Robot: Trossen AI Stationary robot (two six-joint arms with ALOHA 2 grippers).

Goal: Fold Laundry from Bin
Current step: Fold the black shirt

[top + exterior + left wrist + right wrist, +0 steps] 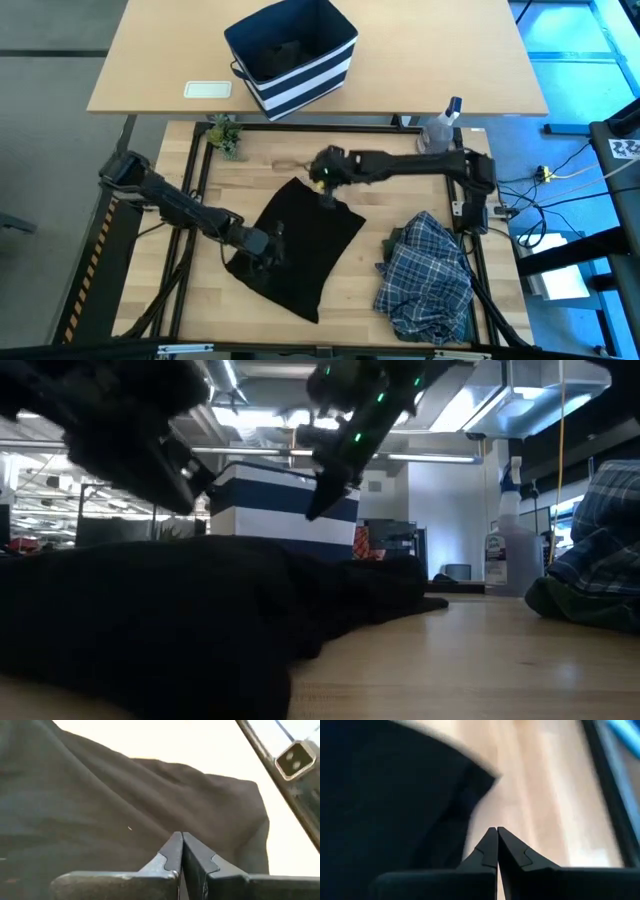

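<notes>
We see a black soft cloth garment (298, 245) spread in a rough diamond across the middle of the light wooden slatted bench (350, 300), mostly flat, with low ridges and folds showing in the low view (180, 610). Its far corner points toward the back of the bench and its near corner toward the front edge.

The left pincer (268, 240) sits over the garment's left side, its fingers (172, 852) pressed together tip to tip; we cannot tell whether any cloth is caught between them. The right pincer (328, 196) hangs above the garment's far corner, its fingers (490, 847) likewise clenched with nothing visibly between them.

To the right, near the bench's front right corner, a blue-and-white plaid shirt (430, 275) lies crumpled in a heap, with a dark olive-green cloth edge (465, 325) showing under its near side. It is apart from the black garment.

On a second, paler table (150, 60) behind the bench stands the boxy navy-blue fabric bin (292, 55) with white stripes round its lower half, tilted a little. Beside it lies a small white flat rectangular object (208, 89). A clear spray bottle (440, 128) with a blue top stands at the bench's back right, and a small green plant (226, 135) at its back left.
</notes>
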